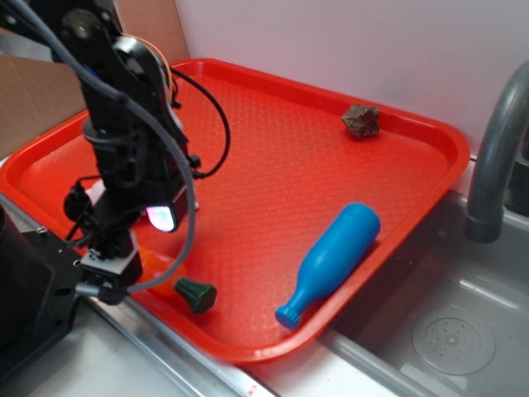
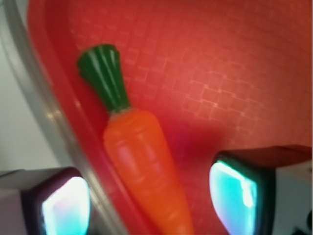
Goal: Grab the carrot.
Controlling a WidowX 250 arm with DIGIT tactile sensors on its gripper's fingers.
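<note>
Your gripper [image 2: 149, 196] stood wide open with the carrot [image 2: 144, 171] between its two fingers, touching neither; its long axis ran roughly crosswise to the line between them, green top [image 2: 103, 73] pointing away from the wrist camera and tip toward it, so closing should catch the orange body. The carrot lay on the red tray [image 1: 273, 165] just inside its near rim, mostly hidden under the arm in the exterior view. You had one carrot, one blue bottle [image 1: 331, 260] lying on its side, and one brown rock-like lump [image 1: 361, 121] well apart at the far edge.
</note>
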